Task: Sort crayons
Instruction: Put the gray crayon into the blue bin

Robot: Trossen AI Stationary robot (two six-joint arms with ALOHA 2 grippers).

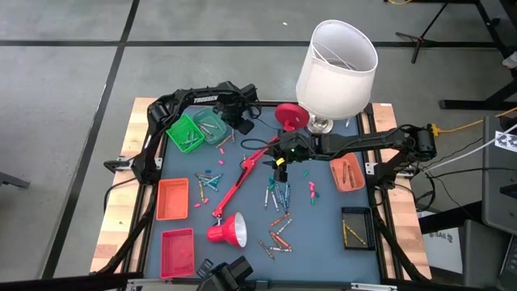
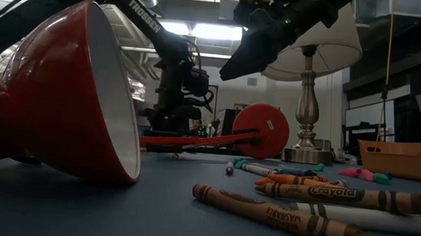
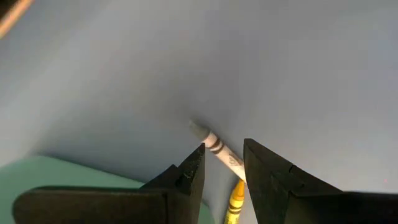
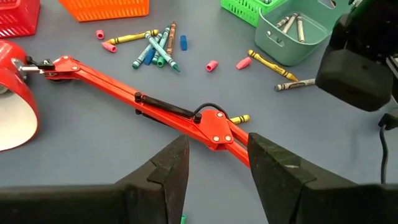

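We see the left gripper [image 3: 222, 167], jaws parted and holding nothing, low over a grey crayon [image 3: 217, 149] beside the pale green bin [image 1: 213, 126]. The right gripper [image 4: 216, 162] is part open over the red lamp arm [image 4: 149, 103]. Crayons [image 1: 278, 196] lie scattered mid-table.

High cam straight down, low cam table-level; both share red lamp [image 1: 230, 229].

crayons [image 1: 277, 196] scattered mid-table, bins [image 1: 172, 198] left and right, lamp [image 1: 334, 69] behind
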